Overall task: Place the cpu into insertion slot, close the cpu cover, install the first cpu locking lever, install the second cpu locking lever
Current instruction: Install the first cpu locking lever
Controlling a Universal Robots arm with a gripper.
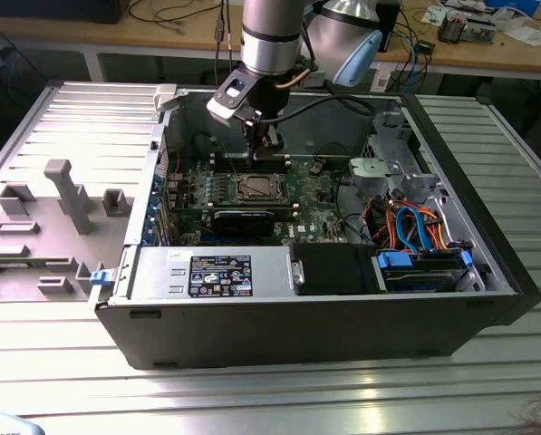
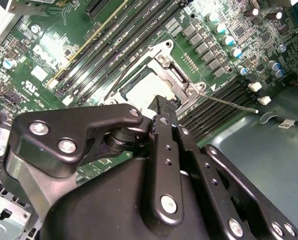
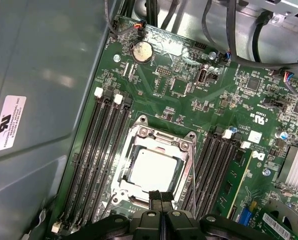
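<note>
The cpu sits in its slot, just beside the pincer, whose tips are pressed together on nothing. The cover lies down around it. Farther out a thin lever juts free, so locking seems undone.

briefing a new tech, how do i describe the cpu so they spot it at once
Inside the open black computer case, find the green motherboard. Near its middle, between banks of long black memory slots, a thin silver square metal frame rings the small flat square chip. Its smooth silvery-beige face stands out from the green board and black slots.
</note>
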